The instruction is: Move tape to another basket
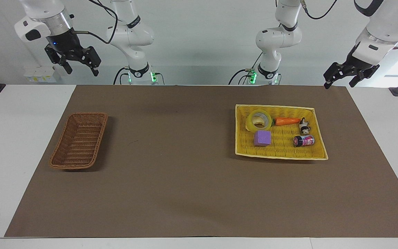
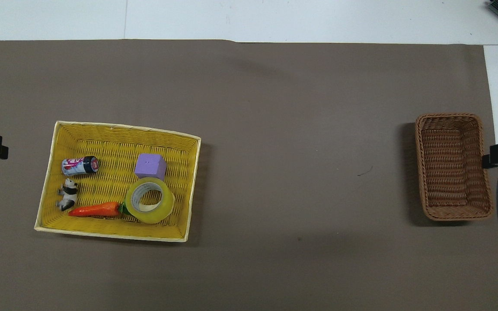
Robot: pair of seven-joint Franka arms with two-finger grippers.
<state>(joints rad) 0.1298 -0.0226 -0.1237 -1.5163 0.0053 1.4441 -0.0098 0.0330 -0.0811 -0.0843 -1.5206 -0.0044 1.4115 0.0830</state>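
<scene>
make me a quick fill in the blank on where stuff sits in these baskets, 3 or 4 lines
1. The tape lies in the ____ basket.
2. The brown basket holds ____.
3. The carrot's green end touches the ____.
4. The purple cube lies ____ from the robots than the tape.

Missing words: yellow; nothing; tape; farther
</scene>
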